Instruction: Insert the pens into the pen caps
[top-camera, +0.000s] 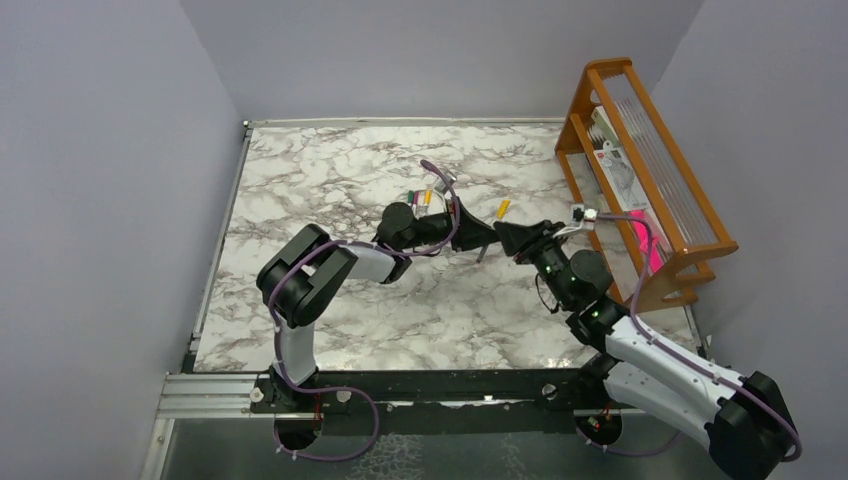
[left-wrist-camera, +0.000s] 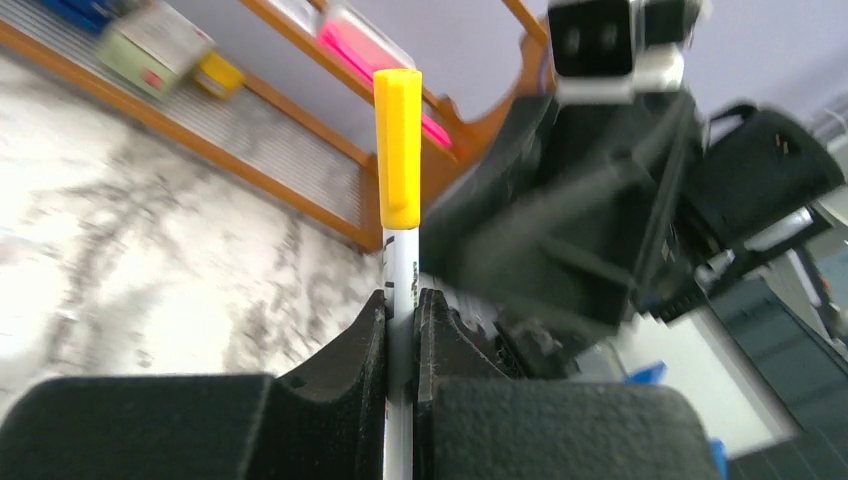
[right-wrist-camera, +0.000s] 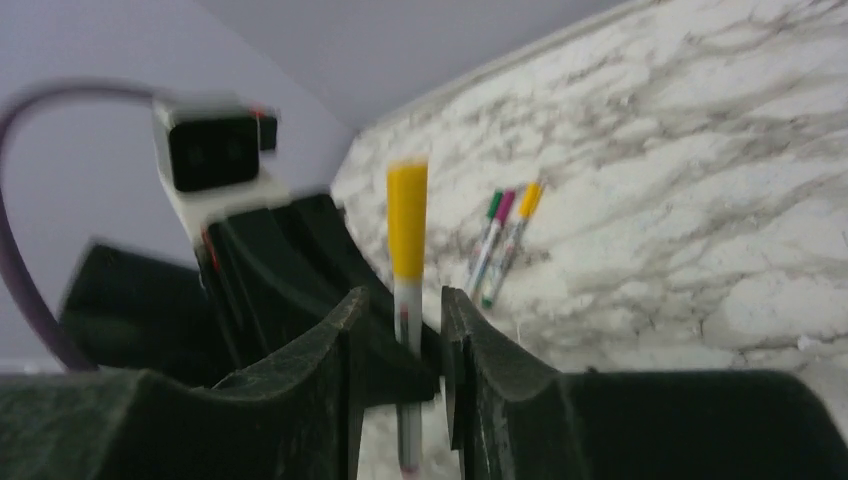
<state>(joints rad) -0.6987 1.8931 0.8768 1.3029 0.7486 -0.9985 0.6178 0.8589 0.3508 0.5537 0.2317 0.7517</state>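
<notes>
Judging by how things lie, the task looks almost done: three capped pens (right-wrist-camera: 503, 240) lie close together on the marble table (top-camera: 330, 180), wearing green, magenta and yellow-orange caps, and the fourth pen (left-wrist-camera: 401, 262) is up in the air between the two arms with a yellow cap (left-wrist-camera: 398, 145) on its far end. In the left wrist view the cap sits straight on the barrel with no gap at its lower edge, so I take it to be seated, though I cannot tell how firmly. What seems to be left is to lay this last pen down with the others. The left gripper (left-wrist-camera: 402, 305) is clamped on the pen's pale barrel just below the cap, its jaws pressed against both sides, and the pen lies about level between them. The right gripper (right-wrist-camera: 400, 300) faces it from the other side at very close range. Its jaws stand a little apart around the same pen, below the cap, with a sliver of space on each side, so it appears to hold nothing. The blur hides whether either pad brushes the barrel.
</notes>
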